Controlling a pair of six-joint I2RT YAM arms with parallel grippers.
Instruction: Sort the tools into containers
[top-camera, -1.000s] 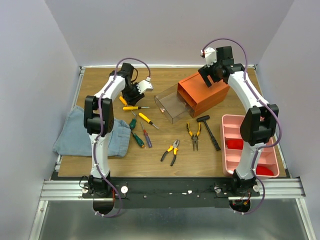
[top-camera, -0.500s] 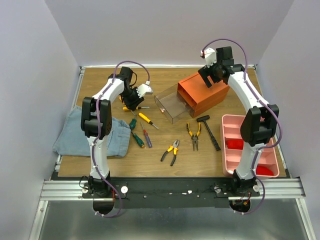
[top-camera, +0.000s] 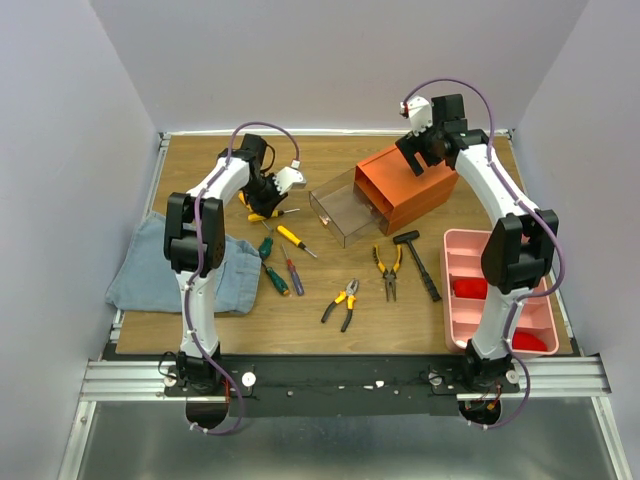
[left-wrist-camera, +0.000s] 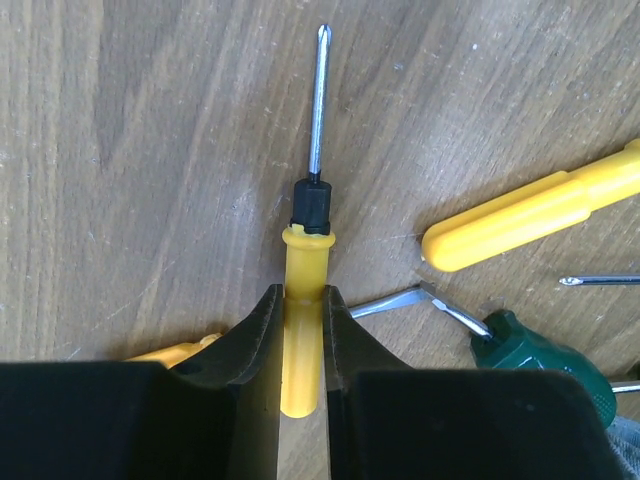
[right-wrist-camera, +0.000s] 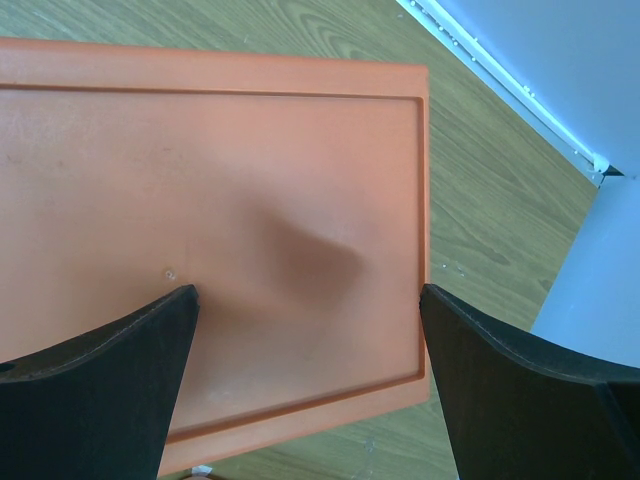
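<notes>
My left gripper (left-wrist-camera: 302, 300) is shut on the handle of a yellow screwdriver (left-wrist-camera: 303, 262) that lies on the table, shaft pointing away; it shows in the top view (top-camera: 264, 205) at the back left. Near it lie a second yellow screwdriver (top-camera: 290, 237), a green one (top-camera: 272, 276) and a red-blue one (top-camera: 292, 272). Two pliers (top-camera: 343, 301) (top-camera: 388, 268) and a black hammer (top-camera: 418, 260) lie in the middle. My right gripper (right-wrist-camera: 308, 300) is open and empty just above the top of the orange cabinet (top-camera: 405, 185), whose clear drawer (top-camera: 340, 208) is pulled out.
A blue cloth (top-camera: 180, 262) lies at the left edge. A pink divided tray (top-camera: 500, 290) holding red items stands at the front right. Another yellow handle (left-wrist-camera: 535, 210) and the green handle (left-wrist-camera: 545, 360) lie just right of my left fingers.
My left gripper has moved toward the near side and down onto the yellow screwdriver, now covering its handle. The right arm has not moved.
</notes>
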